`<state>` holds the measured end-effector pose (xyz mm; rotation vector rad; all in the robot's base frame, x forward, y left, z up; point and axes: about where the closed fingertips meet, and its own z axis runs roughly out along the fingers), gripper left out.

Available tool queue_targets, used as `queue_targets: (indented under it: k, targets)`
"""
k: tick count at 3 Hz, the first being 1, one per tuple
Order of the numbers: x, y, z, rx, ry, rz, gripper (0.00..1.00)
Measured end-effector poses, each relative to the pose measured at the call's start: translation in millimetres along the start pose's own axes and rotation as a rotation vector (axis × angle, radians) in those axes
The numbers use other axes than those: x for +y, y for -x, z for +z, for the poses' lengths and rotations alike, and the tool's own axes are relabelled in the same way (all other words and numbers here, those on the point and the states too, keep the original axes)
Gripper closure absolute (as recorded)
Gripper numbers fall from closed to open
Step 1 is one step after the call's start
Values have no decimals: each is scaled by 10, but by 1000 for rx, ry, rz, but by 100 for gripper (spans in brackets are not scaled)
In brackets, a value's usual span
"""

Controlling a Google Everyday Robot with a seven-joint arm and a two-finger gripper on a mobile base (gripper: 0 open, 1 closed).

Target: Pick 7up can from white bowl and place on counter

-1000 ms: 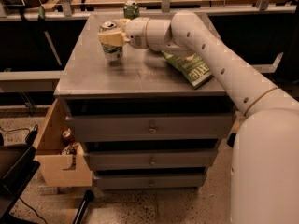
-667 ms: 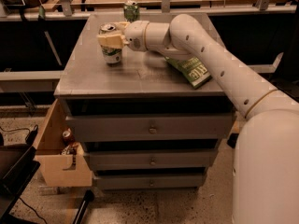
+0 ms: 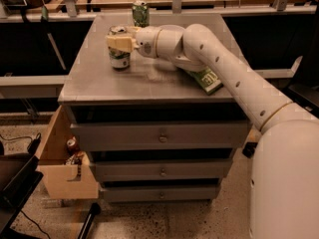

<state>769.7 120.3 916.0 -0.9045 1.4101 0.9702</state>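
Jaws of your gripper [image 3: 119, 42], upper left, are opening around the 7up can [image 3: 119, 60]: be keeping it flat while releasing.

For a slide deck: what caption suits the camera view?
Gripper at the 7up can standing upright on the grey counter, a darker green can behind.

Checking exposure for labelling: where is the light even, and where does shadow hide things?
Camera view: warm light falls evenly on the counter, where the gripper sits at the pale can; the recess under its top lies in deep shadow.
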Motion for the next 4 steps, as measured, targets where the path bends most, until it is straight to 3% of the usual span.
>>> queue_targets:
  k: [1,2,3,4]
  targets:
    - [-59,-26,-7,-54,13,46,30]
    - [-36,-27,22,-50,16,44,8]
    - [-20,-27,44,-50,20,44,0]
    - [-19,-27,45,-50,20,44,0]
